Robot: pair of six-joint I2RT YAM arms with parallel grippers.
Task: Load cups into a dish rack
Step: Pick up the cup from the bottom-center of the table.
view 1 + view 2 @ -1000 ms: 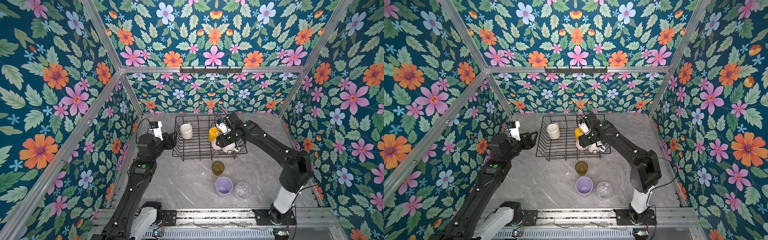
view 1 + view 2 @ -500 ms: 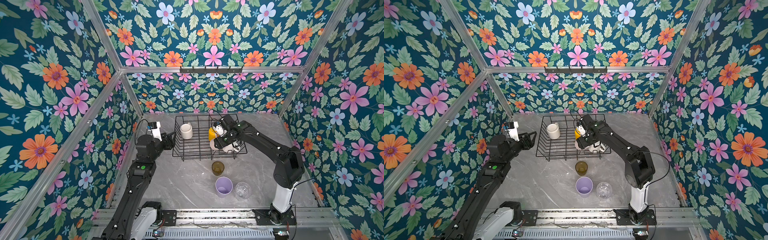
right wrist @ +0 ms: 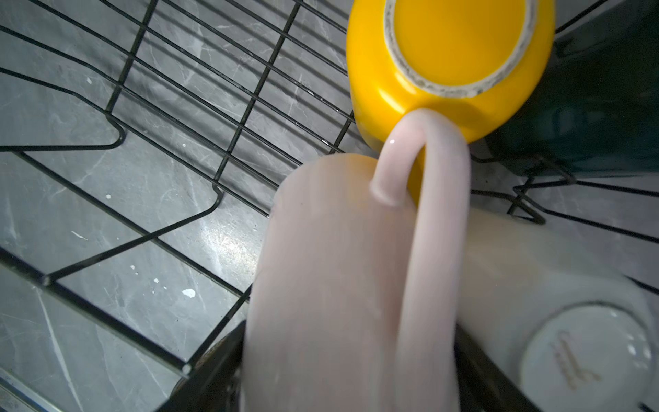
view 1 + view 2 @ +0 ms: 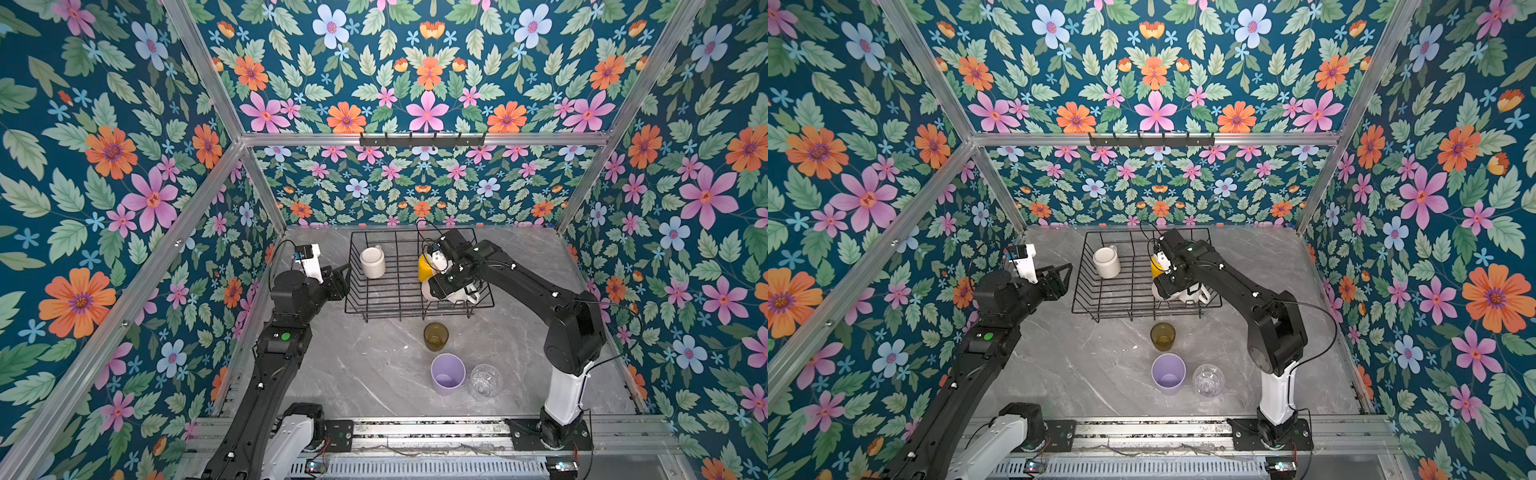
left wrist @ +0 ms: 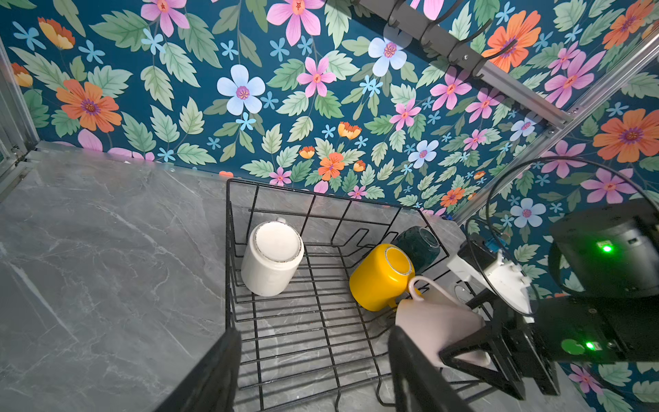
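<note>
**Item:** pale pink ceramic mug [image 3: 338, 257], inside the black wire dish rack [image 5: 228, 221], at the rack's right end near the front rim.

**Orientation:** The mug's long axis is running straight out from the right gripper [image 3: 346, 335] toward the glossy yellow mug [image 3: 445, 53]. Its loop handle is facing the wrist camera, and the handle's far end is touching the yellow mug's wall. Whether mouth or base is leading cannot be told. The right gripper's two black fingers are pinching the mug's body from either side.

**Writing:** A gold cursive script is showing on the round base of the white mug [image 3: 588, 356] just beside the pink one. It is too small to read.

**Also in the rack:**
- The yellow mug is tilting base-up, just in front of a dark green mug [image 5: 417, 242].
- A cream mug [image 4: 372, 262] is standing inverted at the left end, well apart.

**Left gripper** [image 5: 313, 333]**:** The fingers are spread and holding nothing, hovering just outside the rack's left side.

**On the grey marbled tabletop** [image 4: 353, 374]**, in front of the rack:** An olive-brown glass [image 4: 435, 336], a lilac tumbler [image 4: 447, 374] and a clear glass [image 4: 485, 380] are all standing mouth up. The last two are just beside each other.
</note>
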